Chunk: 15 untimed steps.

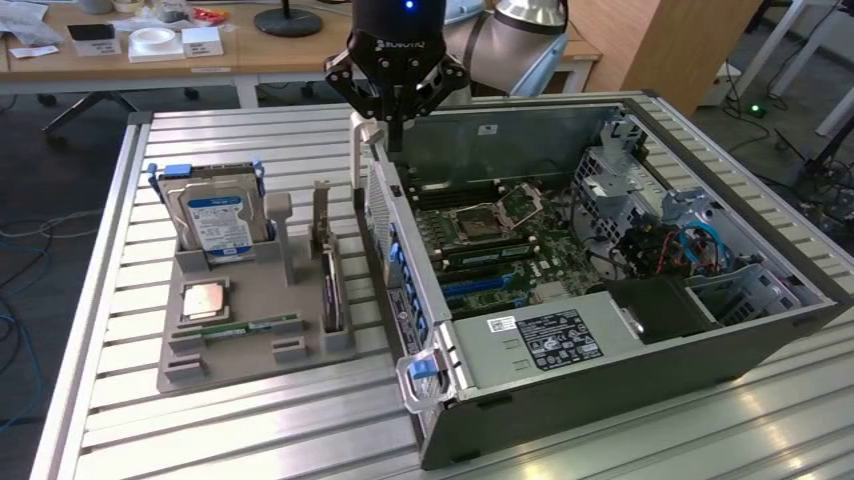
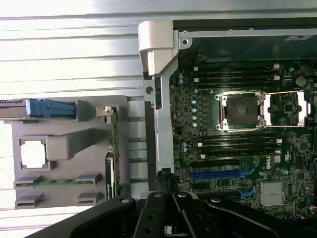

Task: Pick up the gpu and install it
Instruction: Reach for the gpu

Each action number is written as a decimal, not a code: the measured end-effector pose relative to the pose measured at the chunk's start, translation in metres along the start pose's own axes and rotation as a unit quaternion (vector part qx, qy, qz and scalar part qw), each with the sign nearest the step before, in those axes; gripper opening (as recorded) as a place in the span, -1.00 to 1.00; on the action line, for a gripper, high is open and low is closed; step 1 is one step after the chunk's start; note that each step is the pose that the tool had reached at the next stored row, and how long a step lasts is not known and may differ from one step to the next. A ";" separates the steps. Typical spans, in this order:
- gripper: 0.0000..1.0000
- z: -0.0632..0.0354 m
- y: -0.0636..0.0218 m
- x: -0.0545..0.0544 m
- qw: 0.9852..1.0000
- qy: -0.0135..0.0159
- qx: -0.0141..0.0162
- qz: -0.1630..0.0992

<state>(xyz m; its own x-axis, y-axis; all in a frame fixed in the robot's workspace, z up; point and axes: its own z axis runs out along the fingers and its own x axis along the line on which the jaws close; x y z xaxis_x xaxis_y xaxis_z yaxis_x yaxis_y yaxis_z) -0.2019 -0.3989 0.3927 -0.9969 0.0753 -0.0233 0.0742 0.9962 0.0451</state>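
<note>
I see the black gripper (image 1: 391,125) pinched closed, empty, above the lidless grey computer case (image 1: 507,135). In the exterior view, the thin dark gpu (image 1: 330,285) stands at its seven o'clock.

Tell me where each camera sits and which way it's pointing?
Exterior view: off the arm and raised, looking down across the slatted table at the open computer case and grey parts tray; the arm's black fingers hang above the case's edge.
Wrist view: on the wrist, looking straight down at the motherboard; its own fingers edge the picture.
Shared: case, tray, hard drive, CPU socket.
</note>
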 end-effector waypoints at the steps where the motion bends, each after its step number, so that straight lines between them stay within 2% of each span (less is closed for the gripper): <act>1: -0.79 0.0000 0.0000 0.000 1.000 0.000 0.000 0.000; 8: -0.79 0.0000 -0.0004 0.005 1.000 0.000 0.000 0.000; 15: -0.79 0.0000 -0.0004 0.006 1.000 0.000 0.000 0.000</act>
<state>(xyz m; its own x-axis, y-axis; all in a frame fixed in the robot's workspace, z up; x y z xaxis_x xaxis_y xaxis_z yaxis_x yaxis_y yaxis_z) -0.2076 -0.3989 0.3925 -0.9969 0.0753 -0.0235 0.0742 0.9962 0.0452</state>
